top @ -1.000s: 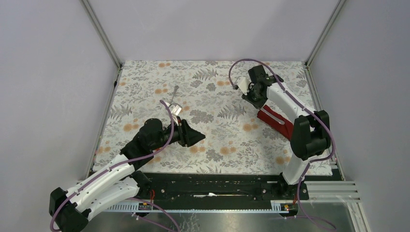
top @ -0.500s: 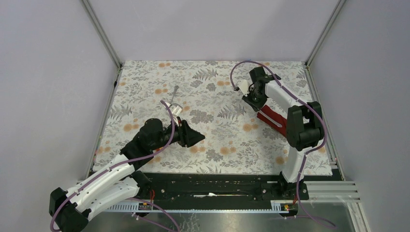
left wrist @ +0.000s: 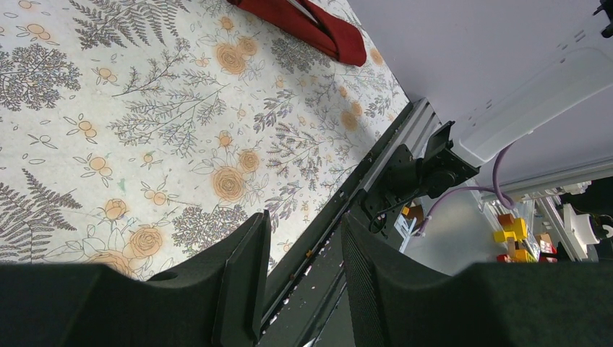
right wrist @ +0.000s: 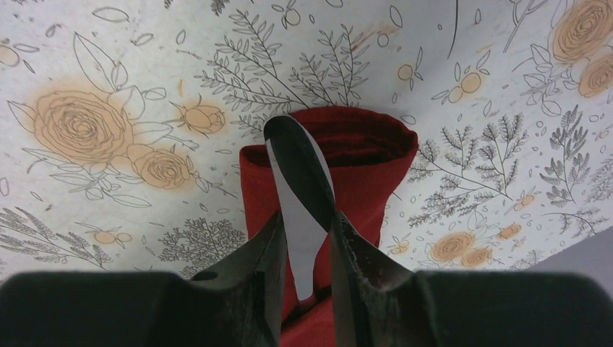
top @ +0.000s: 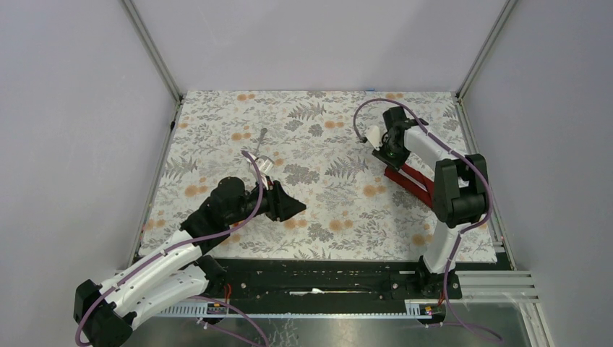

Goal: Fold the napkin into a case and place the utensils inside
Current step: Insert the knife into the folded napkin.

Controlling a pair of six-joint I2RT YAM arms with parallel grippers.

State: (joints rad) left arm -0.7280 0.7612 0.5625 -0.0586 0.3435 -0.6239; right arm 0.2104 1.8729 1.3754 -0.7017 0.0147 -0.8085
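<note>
The right claw [right wrist: 305, 238] pinches a utensil [right wrist: 300, 181] over the red case [right wrist: 361, 173] on the right; it might miss the mouth and squash the cloth shut; the left claw [left wrist: 303, 246] hangs open, empty.

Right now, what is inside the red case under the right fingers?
The case shows only dark red folds at its open mouth. The utensil in the right fingers sits over it; deeper inside is covered by cloth.
</note>
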